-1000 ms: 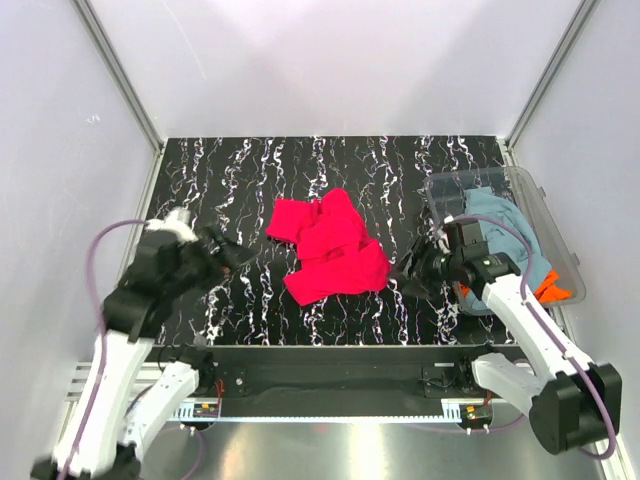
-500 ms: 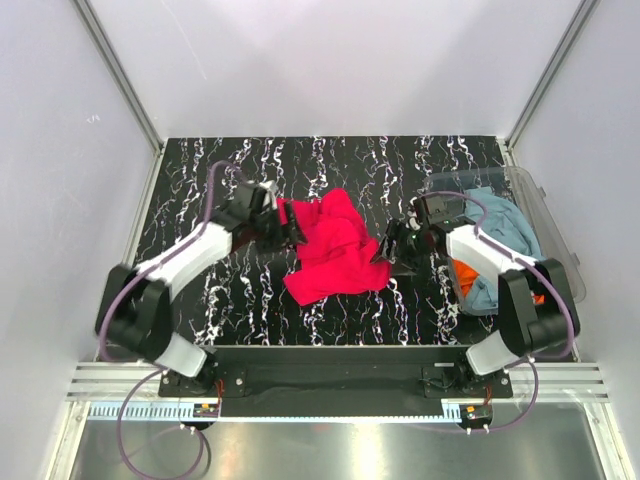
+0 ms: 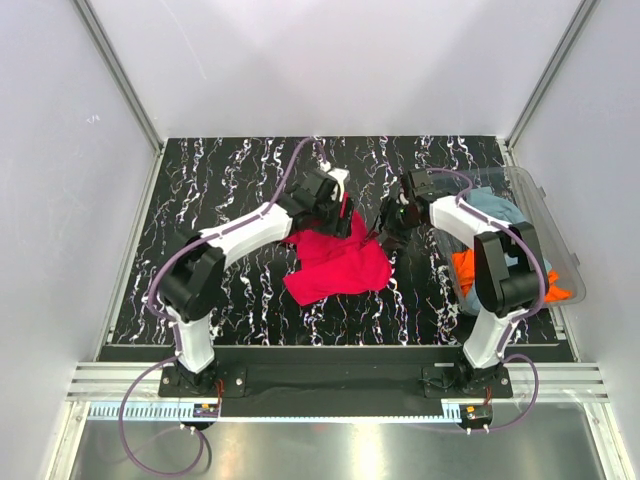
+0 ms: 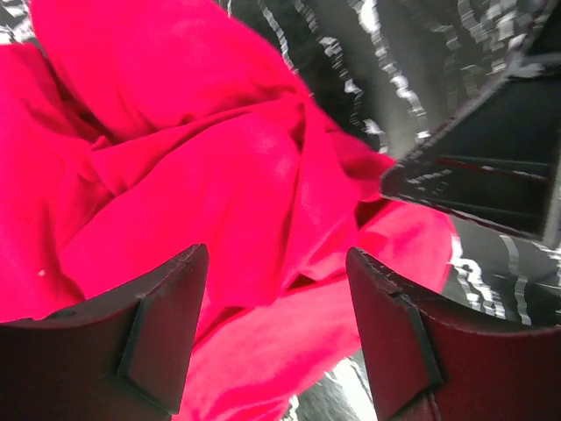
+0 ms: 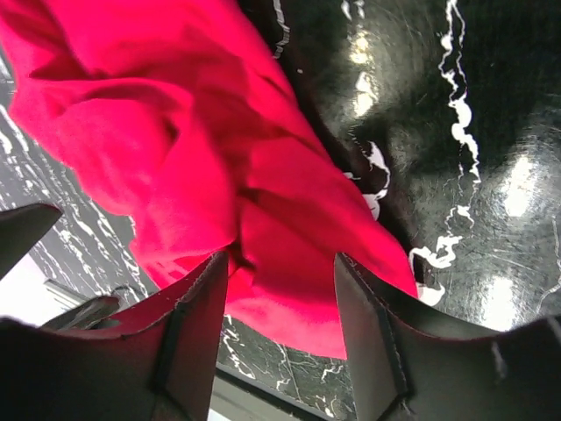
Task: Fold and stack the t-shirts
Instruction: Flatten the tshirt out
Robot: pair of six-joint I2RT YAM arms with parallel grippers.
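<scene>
Left gripper [image 4: 276, 259] and right gripper [image 5: 280, 263] gape over the red t-shirt [image 3: 335, 262], holding nothing; I want matching outer-edge pinches, low, single layer.

I look down on a black table [image 3: 220, 180] veined with white. A clear tub [image 3: 558, 240] stands on the table's right end. Pale walls [image 3: 330, 60] rise behind and beside the table, with metal posts [image 3: 118, 75] at its far corners.

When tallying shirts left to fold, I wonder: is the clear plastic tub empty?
No, in the top view a grey-blue t-shirt and an orange t-shirt lie inside the clear plastic tub.
</scene>
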